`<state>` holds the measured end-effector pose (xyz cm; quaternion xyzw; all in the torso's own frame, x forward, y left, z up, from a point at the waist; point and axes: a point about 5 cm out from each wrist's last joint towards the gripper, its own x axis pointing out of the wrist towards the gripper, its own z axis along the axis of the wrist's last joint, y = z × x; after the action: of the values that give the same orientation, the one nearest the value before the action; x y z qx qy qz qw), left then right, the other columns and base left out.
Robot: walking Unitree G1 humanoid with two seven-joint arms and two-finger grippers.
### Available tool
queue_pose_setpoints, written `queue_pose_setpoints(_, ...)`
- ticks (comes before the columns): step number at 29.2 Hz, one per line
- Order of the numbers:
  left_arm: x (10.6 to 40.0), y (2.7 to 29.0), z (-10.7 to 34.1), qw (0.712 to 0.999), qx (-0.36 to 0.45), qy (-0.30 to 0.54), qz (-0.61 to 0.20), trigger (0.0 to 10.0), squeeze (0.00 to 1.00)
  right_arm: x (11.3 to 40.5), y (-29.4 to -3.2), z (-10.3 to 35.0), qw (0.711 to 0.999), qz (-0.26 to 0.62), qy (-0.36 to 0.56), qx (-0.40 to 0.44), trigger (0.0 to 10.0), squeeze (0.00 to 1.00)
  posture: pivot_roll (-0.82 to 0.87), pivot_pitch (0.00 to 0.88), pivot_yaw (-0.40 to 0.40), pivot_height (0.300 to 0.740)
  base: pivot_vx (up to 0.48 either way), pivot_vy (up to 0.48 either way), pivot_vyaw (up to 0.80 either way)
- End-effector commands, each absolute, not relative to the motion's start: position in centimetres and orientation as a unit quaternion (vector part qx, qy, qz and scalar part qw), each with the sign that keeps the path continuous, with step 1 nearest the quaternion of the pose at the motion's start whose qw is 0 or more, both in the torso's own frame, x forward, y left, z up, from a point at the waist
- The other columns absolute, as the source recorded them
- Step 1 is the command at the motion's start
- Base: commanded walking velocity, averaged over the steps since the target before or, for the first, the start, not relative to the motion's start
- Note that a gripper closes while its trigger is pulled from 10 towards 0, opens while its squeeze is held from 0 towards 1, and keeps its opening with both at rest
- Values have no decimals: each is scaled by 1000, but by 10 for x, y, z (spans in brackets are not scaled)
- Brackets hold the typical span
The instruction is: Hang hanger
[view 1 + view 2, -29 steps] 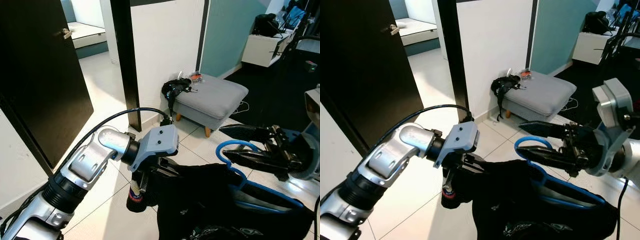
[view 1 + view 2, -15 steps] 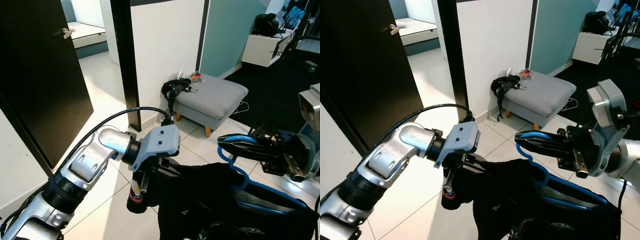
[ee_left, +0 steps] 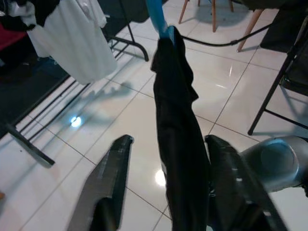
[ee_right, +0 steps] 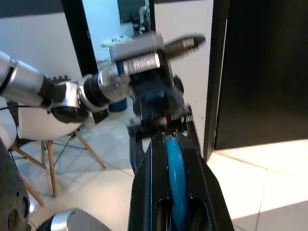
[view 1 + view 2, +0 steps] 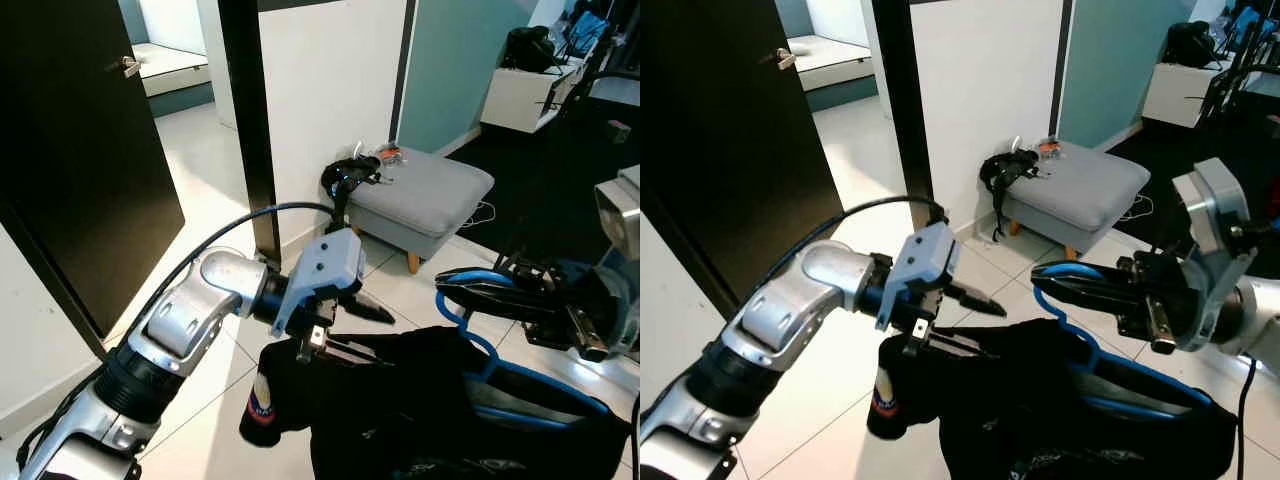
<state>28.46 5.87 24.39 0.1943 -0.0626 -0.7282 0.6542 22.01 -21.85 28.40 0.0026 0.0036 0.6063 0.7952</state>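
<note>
A blue hanger (image 5: 520, 385) carries a black garment (image 5: 400, 400) low in front of me. My right gripper (image 5: 450, 285) is shut on the hanger's hook (image 4: 174, 168), holding it from the right. My left gripper (image 5: 385, 340) is open at the garment's left shoulder, one finger above the cloth and one against it. In the left wrist view the black garment (image 3: 178, 139) hangs between the two spread fingers (image 3: 113, 168), with the blue hanger (image 3: 156, 14) at its top.
A grey footstool (image 5: 430, 195) with a black strap bundle (image 5: 345, 180) stands ahead by a white wall with black trim (image 5: 240, 120). A dark open door (image 5: 80, 150) is on the left. A white cabinet (image 5: 520, 95) is far right. A white cloth (image 3: 72, 38) hangs on a rack.
My right gripper shut on the hanger's hook. My left gripper let go of the garment, opened and turned its fingers up out of the cloth.
</note>
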Motion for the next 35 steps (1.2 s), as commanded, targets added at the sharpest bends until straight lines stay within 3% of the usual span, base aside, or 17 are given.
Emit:
queue_pose_setpoints(1, 290, 68, 248, 664, 189, -65, -720, 10000, 1000, 218, -223, 291, 798, 603, -8, -14, 0, 0, 83, 0, 31, 740, 0, 0, 0)
queue_pose_setpoints(11, 299, 94, 257, 694, 175, -66, -695, 10000, 1000, 216, -254, 317, 827, 558, -26, -62, 0, 0, 83, 0, 33, 740, 0, 0, 0)
queue_pose_setpoints(18, 301, 89, 233, 712, 167, -53, -679, 10000, 1000, 210, -267, 346, 836, 537, -66, -94, 0, 0, 81, 0, 33, 740, 0, 0, 0)
queue_pose_setpoints(19, 303, 87, 230, 720, 165, -54, -672, 10000, 0, 210, -267, 349, 834, 538, -69, -96, 0, 0, 79, 0, 34, 740, 0, 0, 0)
queue_pose_setpoints(35, 329, 82, 213, 799, 132, -49, -584, 10000, 0, 206, -265, 357, 828, 545, -79, -107, 0, 0, 73, 0, 37, 740, 0, 0, 0)
